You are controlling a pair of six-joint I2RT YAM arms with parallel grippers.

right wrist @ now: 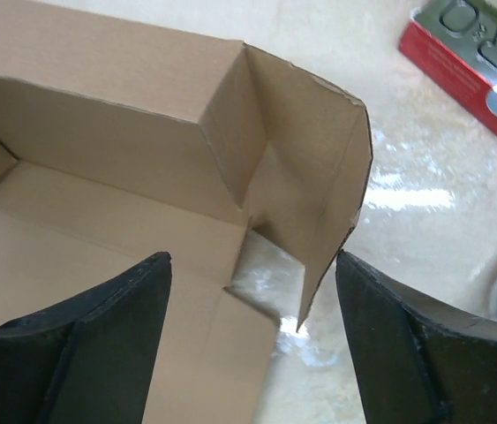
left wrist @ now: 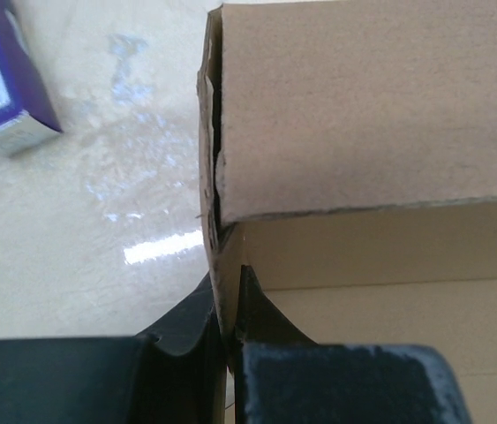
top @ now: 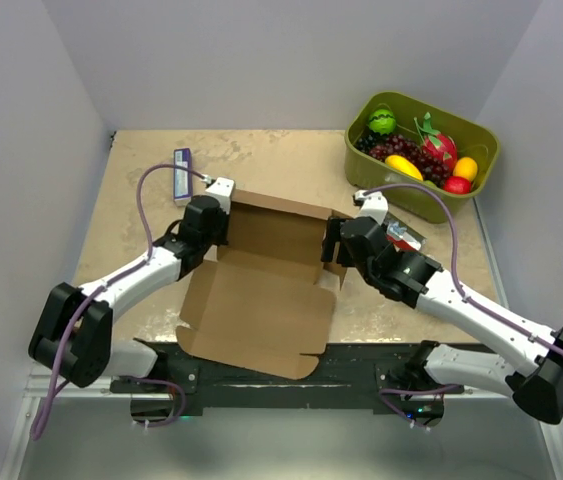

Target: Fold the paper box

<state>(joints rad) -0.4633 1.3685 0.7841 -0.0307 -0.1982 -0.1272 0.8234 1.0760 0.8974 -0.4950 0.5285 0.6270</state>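
The brown cardboard paper box point(top: 261, 290) lies mid-table, its back wall raised and its large lid panel flat toward the near edge. My left gripper point(top: 213, 226) is shut on the box's left side wall point(left wrist: 220, 291), one finger on each face of it point(left wrist: 227, 318). My right gripper point(top: 333, 245) is open, its fingers either side of the raised right side flap point(right wrist: 327, 194), the right finger point(right wrist: 389, 344) next to the flap's edge. The back wall point(right wrist: 98, 124) and the floor point(right wrist: 71, 256) show in the right wrist view.
An olive-green bin point(top: 423, 152) of toy fruit stands at the back right. A blue-purple carton point(top: 182, 174) lies at the back left, also in the left wrist view point(left wrist: 5, 79). A red tin point(top: 402, 238) lies beside the right arm, also in the right wrist view point(right wrist: 478, 62).
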